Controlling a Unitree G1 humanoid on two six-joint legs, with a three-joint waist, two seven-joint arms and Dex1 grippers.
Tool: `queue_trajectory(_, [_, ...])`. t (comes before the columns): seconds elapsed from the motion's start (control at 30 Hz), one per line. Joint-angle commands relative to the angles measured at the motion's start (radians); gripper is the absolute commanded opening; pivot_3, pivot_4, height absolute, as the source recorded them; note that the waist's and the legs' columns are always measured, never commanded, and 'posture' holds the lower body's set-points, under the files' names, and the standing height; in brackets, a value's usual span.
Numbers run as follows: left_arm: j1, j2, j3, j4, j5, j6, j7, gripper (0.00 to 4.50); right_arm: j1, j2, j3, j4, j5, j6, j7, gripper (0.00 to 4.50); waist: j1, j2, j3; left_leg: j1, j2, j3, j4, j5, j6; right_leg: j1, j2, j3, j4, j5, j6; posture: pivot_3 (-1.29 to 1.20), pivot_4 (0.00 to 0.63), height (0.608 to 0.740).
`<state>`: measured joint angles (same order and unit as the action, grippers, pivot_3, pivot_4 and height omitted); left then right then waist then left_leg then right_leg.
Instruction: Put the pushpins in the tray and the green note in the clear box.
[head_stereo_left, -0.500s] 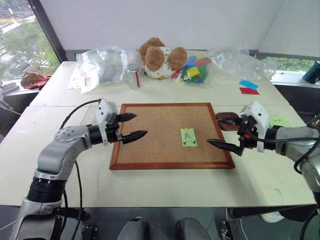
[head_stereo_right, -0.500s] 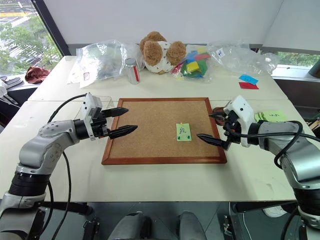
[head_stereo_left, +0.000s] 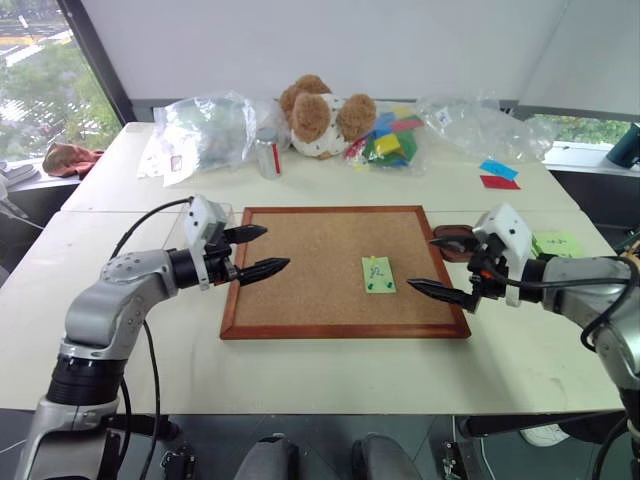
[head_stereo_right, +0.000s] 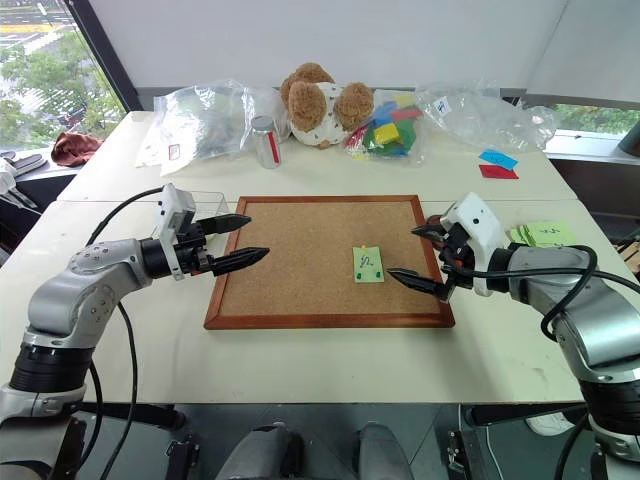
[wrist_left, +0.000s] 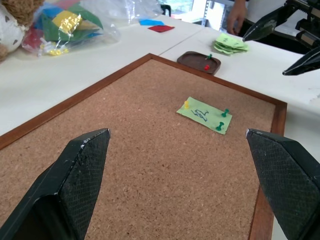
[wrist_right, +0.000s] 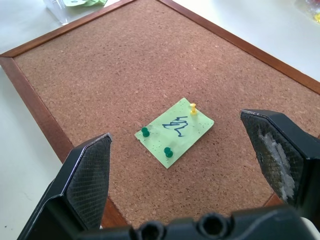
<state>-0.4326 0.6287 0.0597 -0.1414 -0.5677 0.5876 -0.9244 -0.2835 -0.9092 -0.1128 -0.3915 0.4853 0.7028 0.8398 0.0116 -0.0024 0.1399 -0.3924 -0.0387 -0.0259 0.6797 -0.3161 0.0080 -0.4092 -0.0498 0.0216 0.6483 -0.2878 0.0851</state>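
Both arms hover over the counter (head_stereo_left: 330, 370) with nothing in hand: the left gripper (head_stereo_left: 258, 252) is spread wide above the corkboard's (head_stereo_left: 300, 260) left edge, the right gripper (head_stereo_left: 440, 268) just as wide over its right edge. The green note (wrist_right: 175, 131) lies pinned on the right half of the corkboard, two green pushpins (wrist_right: 169, 152) along its near edge and a yellow pushpin (wrist_right: 193, 106) near the middle of its far edge. The tray (wrist_left: 200, 61) sits just off the board's far right corner, holding a red and a green pin. The clear box (head_stereo_right: 205, 203) stands beside the board's left edge, behind the left gripper.
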Motion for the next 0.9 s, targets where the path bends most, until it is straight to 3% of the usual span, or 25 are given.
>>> queue_trajectory(0.03, [-0.009,0.002,0.002,-0.019,0.004,-0.010,0.000,4.46,-0.007,0.007,-0.021,-0.035,0.010,0.003,-0.011,4.50,0.000,0.000,0.000,0.000,0.000,0.000,0.000,0.000,0.000,0.000,0.000,0.000,0.000,0.000,0.000,0.00,0.150,0.740])
queue_trajectory(0.43, [0.004,-0.040,-0.064,-0.018,0.072,-0.060,0.022,4.46,0.000,0.021,-0.015,-0.040,0.005,0.008,-0.043,4.50,0.000,0.000,0.000,0.000,0.000,0.000,0.000,0.000,0.000,0.000,0.000,0.000,0.000,0.000,0.000,0.00,0.150,0.740])
queue_trajectory(0.53, [0.013,-0.073,-0.098,0.006,0.119,-0.105,0.036,3.58,-0.015,0.040,-0.001,-0.023,-0.006,0.007,-0.063,4.50,0.001,0.000,0.000,0.000,0.000,0.000,0.000,0.000,0.000,0.000,0.000,0.000,0.000,0.000,0.000,0.00,0.150,0.740])
queue_trajectory(0.67, [0.023,-0.117,-0.141,0.033,0.163,-0.151,0.045,1.66,-0.044,0.068,0.032,0.009,-0.039,0.007,-0.098,4.50,-0.001,0.000,0.000,0.000,0.000,0.000,0.000,0.000,0.000,0.000,0.000,0.000,0.000,0.000,0.000,0.00,0.150,0.740])
queue_trajectory(0.7, [0.024,-0.135,-0.159,0.050,0.183,-0.171,0.052,0.96,-0.057,0.081,0.044,0.024,-0.051,0.006,-0.110,4.50,0.000,0.000,0.000,0.000,0.000,0.000,0.000,0.000,0.000,0.000,0.000,0.000,0.000,0.000,0.000,0.00,0.150,0.740])
queue_trajectory(0.77, [0.019,-0.178,-0.189,0.099,0.219,-0.207,0.072,0.11,-0.094,0.114,0.073,0.062,-0.077,0.013,-0.142,4.50,-0.001,0.000,0.000,0.001,0.000,0.000,0.000,0.000,0.000,0.000,0.000,0.000,0.000,0.000,0.000,0.00,0.150,0.740])
queue_trajectory(0.9, [-0.003,-0.257,-0.244,0.254,0.315,-0.310,0.112,0.01,-0.191,0.211,0.151,0.165,-0.143,0.032,-0.219,4.50,-0.002,0.000,0.000,0.000,0.000,0.000,0.001,0.000,-0.001,0.000,0.000,0.000,0.001,0.000,0.000,0.00,0.150,0.740])
